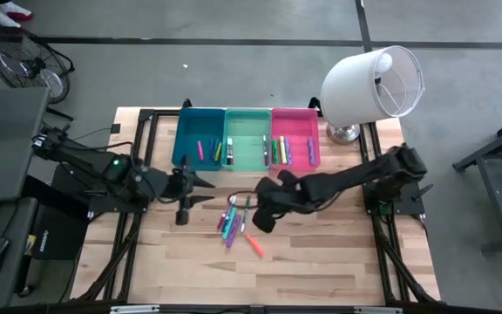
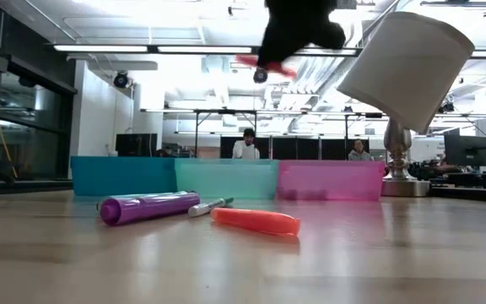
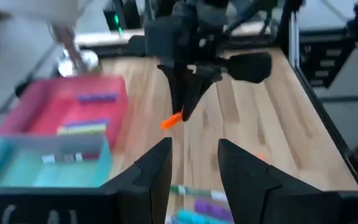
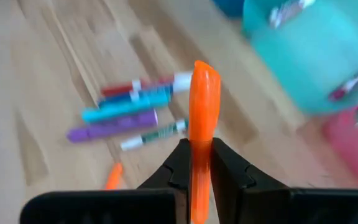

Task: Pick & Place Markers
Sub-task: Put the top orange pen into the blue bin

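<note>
Right gripper (image 4: 194, 165) clamped on orange marker (image 4: 202, 106), long axis crosswise to fingers, tip pointing forward, lifted over table (image 1: 321, 262). Left gripper (image 3: 194, 165) apart, empty, moving near blue bin (image 1: 194, 131).

High view: straight down over the whole tabletop (image 1: 321, 262), both arms in frame.
Low view: at tabletop height, level across the wood toward three bins (image 2: 226, 179) and the room behind.
Left wrist view: close, blurred, apparently facing the right pincer (image 3: 180, 112) and bins.
Right wrist view: close, angled down on the markers (image 4: 126, 112).
Shared: bins and scattered markers.
</note>
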Tool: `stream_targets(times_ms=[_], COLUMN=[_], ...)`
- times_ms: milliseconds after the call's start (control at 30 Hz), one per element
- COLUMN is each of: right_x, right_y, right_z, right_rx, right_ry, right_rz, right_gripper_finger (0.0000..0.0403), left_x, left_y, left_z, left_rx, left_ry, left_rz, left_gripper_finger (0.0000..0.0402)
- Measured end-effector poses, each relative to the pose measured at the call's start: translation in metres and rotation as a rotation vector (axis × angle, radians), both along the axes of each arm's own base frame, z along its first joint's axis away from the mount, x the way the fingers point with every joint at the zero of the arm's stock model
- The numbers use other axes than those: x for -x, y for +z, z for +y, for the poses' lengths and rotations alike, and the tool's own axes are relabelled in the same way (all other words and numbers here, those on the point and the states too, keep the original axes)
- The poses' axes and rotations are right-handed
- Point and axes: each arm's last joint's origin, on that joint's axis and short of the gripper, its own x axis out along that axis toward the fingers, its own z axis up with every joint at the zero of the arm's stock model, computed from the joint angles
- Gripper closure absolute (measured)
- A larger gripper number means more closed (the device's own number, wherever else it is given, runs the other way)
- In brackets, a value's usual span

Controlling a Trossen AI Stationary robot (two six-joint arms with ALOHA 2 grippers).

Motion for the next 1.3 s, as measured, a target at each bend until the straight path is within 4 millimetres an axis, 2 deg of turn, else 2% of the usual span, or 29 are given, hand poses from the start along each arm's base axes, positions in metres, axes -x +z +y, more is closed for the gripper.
stream_targets(times_ms=[233,500,700,1100,1300], right_x=[0.028,0.056,0.061,0.06,0.048], right_y=[0.07,0.117,0.124,0.122,0.117], right_z=[-0.01,-0.019,-0.023,-0.026,-0.036], right_rx=[0.116,0.231,0.261,0.264,0.246], right_ry=[0.014,0.041,0.074,0.1,0.108], right_rz=[-0.269,-0.434,-0.444,-0.427,-0.435], right_gripper_finger=[0.0377,0.0377,0.0377,0.0377,0.0378], left_x=[-0.037,-0.08,-0.101,-0.105,-0.105], left_y=[0.005,0.001,-0.001,0.003,0.003], left_z=[0.019,0.05,0.067,0.073,0.074], left_rx=[0.024,0.092,0.154,0.17,0.17], left_ry=[0.011,-0.007,-0.05,-0.076,-0.076], left_rz=[-0.143,-0.277,-0.382,-0.457,-0.457], left_gripper_finger=[0.0275,0.0275,0.0275,0.0275,0.0275])
